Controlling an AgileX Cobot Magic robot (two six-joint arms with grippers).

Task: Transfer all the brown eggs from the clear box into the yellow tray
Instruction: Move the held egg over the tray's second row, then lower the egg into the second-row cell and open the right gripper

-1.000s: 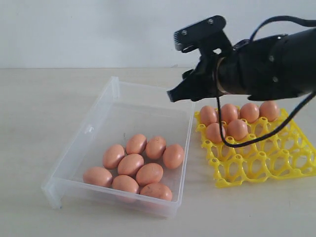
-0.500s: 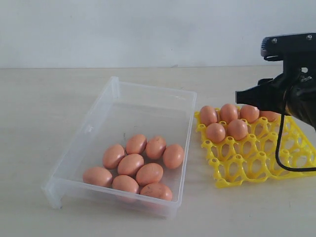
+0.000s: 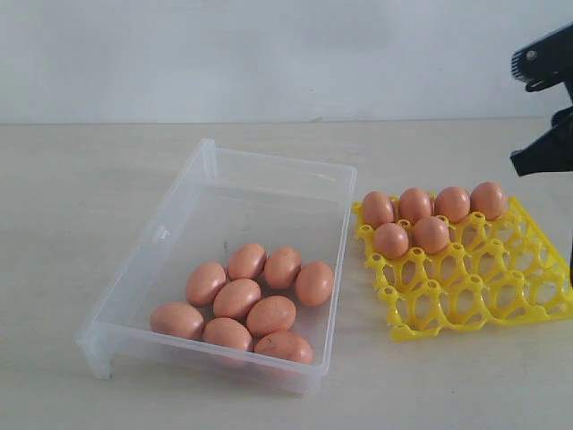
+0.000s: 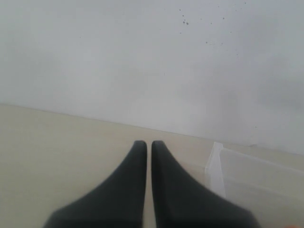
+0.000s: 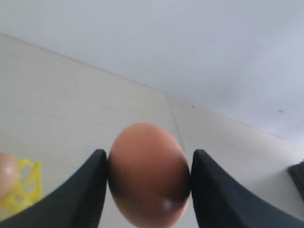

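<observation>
Right hand (image 5: 148,154) pinches one egg (image 5: 147,183), high beside the tray's (image 3: 474,296) far-right corner; free cups lie left and nearer. Nine eggs (image 3: 237,298) sit in the box (image 3: 269,179). Left hand (image 4: 144,147) pressed together.

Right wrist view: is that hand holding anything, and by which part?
The right hand holds a brown egg, clamped across its two opposite sides. The left hand is shut on nothing.

We see smooth, slightly glossy shells on the eggs (image 3: 237,298), clear shiny plastic in the box (image 3: 269,170), glossy yellow plastic in the tray (image 3: 400,330), a pale matt table (image 3: 72,197), and a matt black left gripper (image 4: 147,142).
</observation>
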